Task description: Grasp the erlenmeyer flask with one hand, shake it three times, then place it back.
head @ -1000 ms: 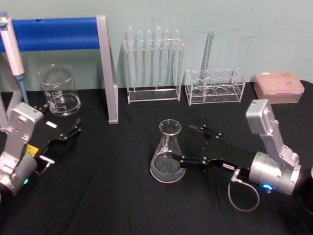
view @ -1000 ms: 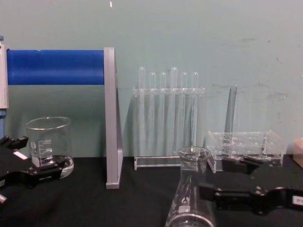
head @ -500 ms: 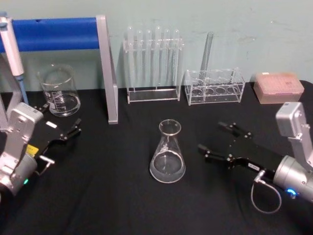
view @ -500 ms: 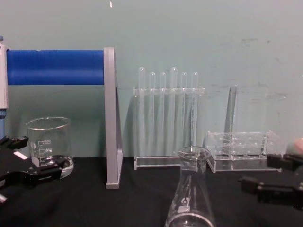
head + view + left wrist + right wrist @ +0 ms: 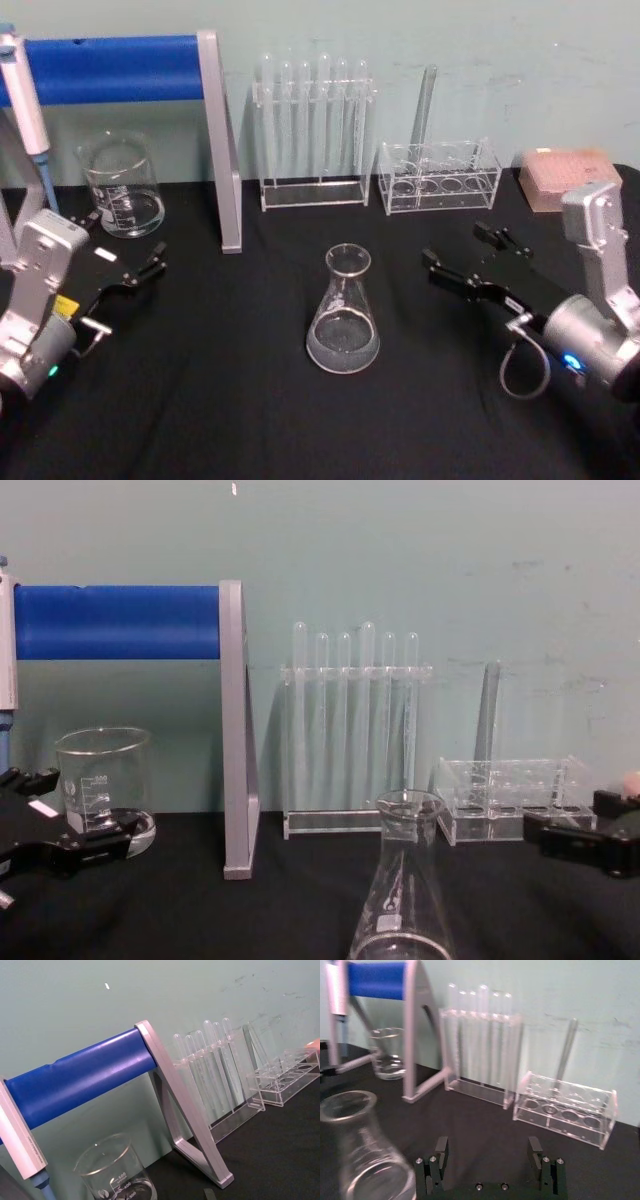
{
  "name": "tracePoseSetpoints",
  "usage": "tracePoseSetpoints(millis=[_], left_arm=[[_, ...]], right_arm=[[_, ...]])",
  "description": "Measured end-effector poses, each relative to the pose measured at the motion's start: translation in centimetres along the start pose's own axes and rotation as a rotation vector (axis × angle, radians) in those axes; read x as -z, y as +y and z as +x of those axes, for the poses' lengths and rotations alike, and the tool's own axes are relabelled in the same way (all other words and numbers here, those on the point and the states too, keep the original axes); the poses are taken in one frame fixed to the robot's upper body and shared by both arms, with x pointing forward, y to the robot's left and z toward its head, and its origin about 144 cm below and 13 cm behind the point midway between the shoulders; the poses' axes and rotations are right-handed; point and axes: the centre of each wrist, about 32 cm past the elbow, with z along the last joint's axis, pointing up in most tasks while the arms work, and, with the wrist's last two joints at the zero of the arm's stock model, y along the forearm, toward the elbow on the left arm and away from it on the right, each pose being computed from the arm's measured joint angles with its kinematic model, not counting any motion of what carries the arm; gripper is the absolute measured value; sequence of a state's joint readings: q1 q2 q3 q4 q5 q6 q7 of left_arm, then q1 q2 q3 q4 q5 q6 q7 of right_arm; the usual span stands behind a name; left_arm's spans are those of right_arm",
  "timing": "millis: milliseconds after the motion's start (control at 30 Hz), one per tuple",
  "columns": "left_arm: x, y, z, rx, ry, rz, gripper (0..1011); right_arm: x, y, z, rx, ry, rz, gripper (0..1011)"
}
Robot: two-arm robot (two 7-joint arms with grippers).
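Observation:
The clear erlenmeyer flask stands upright on the black table, near the middle, with nothing touching it. It also rises at the bottom of the chest view and sits close in the right wrist view. My right gripper is open and hangs to the flask's right, well apart from it, with nothing between its fingers. It shows at the right edge of the chest view and from its own wrist. My left gripper rests open at the far left beside the beaker, also seen low in the chest view.
A glass beaker stands at the back left. A grey stand with a blue bar is beside it. A rack of test tubes, a low clear rack and a pink box line the back.
A second ago my right gripper's fingers stood on either side of the flask. It has since drawn away to the right and farther back, leaving the flask standing. The left arm has not moved.

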State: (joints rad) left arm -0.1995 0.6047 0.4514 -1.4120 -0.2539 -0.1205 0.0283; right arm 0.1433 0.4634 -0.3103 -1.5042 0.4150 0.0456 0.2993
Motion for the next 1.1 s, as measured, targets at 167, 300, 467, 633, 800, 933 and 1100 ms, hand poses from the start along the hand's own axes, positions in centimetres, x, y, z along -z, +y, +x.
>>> tracePoseSetpoints(millis=[167, 300, 467, 633, 800, 933, 1100], left_arm=[[0.0, 0.0, 0.0, 0.000, 0.000, 0.000, 1001], [0.0, 0.0, 0.0, 0.000, 0.000, 0.000, 1001], [0.0, 0.0, 0.0, 0.000, 0.000, 0.000, 1001], [0.0, 0.0, 0.0, 0.000, 0.000, 0.000, 1001], [0.0, 0.0, 0.0, 0.000, 0.000, 0.000, 1001], [0.0, 0.0, 0.0, 0.000, 0.000, 0.000, 1001], [0.0, 0.0, 0.0, 0.000, 0.000, 0.000, 1001]], right_arm=[[0.5, 2.2, -0.5, 0.068, -0.004, -0.028, 1000], [0.8, 3.7, -0.6, 0.087, -0.010, -0.050, 1000], [1.2, 5.6, -0.7, 0.091, -0.012, -0.078, 1000], [1.4, 6.9, -0.7, 0.088, -0.007, -0.095, 1000], [1.5, 7.7, -0.6, 0.090, -0.003, -0.108, 1000], [1.5, 7.9, -0.5, 0.092, -0.001, -0.113, 1000], [1.5, 7.9, -0.5, 0.091, -0.002, -0.113, 1000]])
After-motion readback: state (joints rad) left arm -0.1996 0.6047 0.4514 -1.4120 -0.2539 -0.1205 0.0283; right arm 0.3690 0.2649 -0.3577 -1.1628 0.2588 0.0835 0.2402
